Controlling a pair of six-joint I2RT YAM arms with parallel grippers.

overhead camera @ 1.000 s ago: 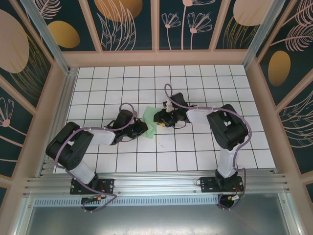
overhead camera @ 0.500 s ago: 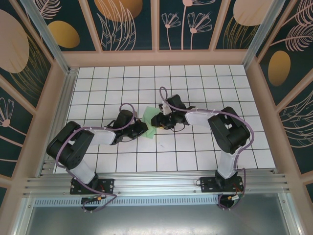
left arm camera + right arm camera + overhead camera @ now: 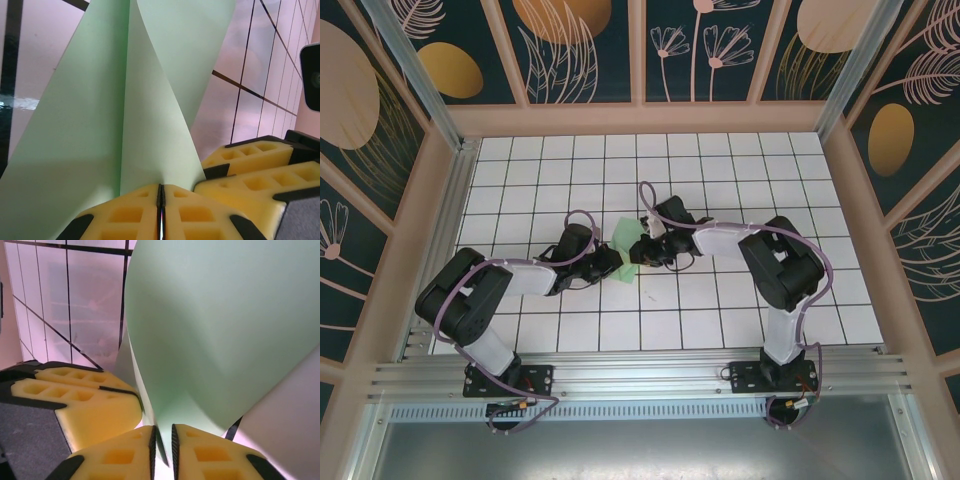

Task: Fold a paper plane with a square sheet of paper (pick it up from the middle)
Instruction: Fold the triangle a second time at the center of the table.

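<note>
Left tool point(image 3: 609, 265), left of frame centre in the top view: pads pressed together, pinching the near end of the paper sheet point(image 3: 624, 232) right on its centre crease.

Sheet: mid-frame between the two tools, partly folded, flaps standing up. Whether it touches the white tiled counter point(image 3: 720, 300) cannot be told.

Right tool point(image 3: 641, 250), just right of the sheet: pads still slightly apart, closing on a curled fold of the same sheet.

Handling, as judged: very light, thin, floppy. Likely creases for good wherever squeezed, tears if the tools pull apart, and may slide between foam pads. Best hold is along the crease, near an edge, with gentle tension.
</note>
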